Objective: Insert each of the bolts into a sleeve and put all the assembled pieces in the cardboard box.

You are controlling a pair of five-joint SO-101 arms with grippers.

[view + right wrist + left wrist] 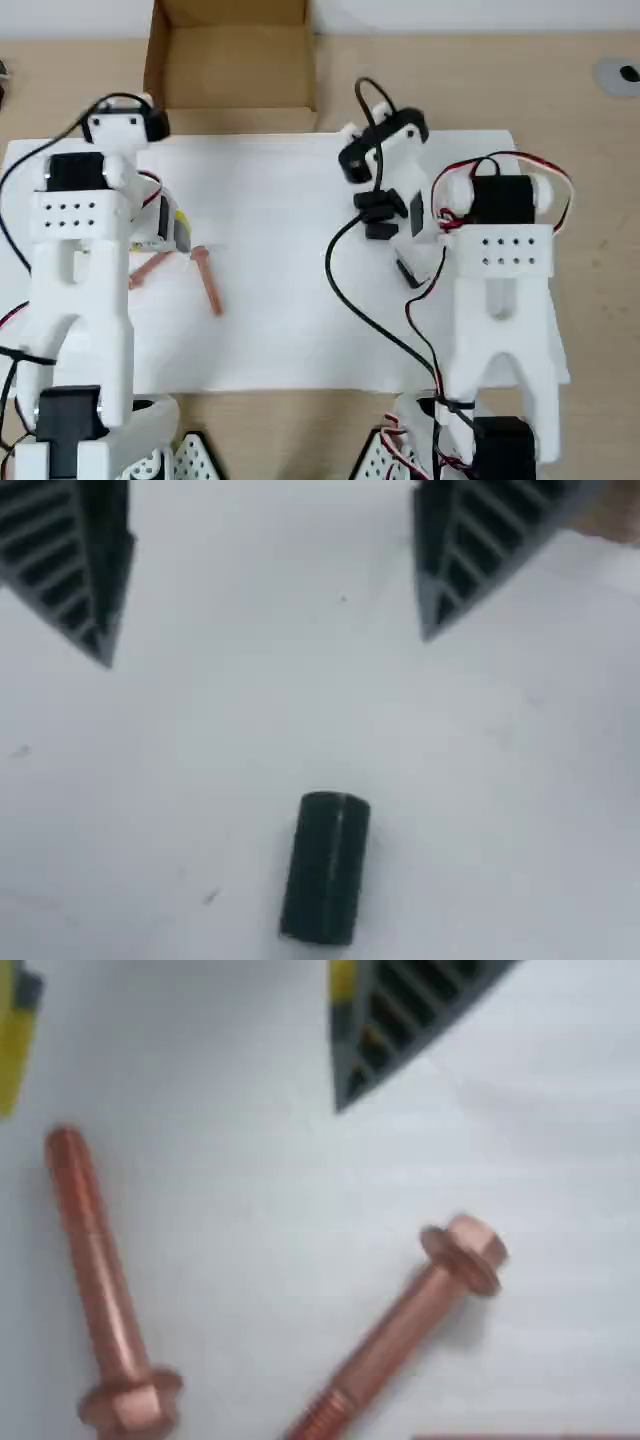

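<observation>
Two copper bolts lie on the white sheet: one stretched out lengthwise, the other slanted beside it. My left gripper hovers just above them, open, with nothing between its yellow finger and dark ribbed finger. A black sleeve lies on its side on the sheet, a short way off from my right gripper, which is open and empty. The cardboard box stands open at the back of the table.
A white sheet covers the work area on the wooden table. Cables loop around the right arm. A reddish strip shows at the edge of the left wrist view. The sheet between the arms is bare.
</observation>
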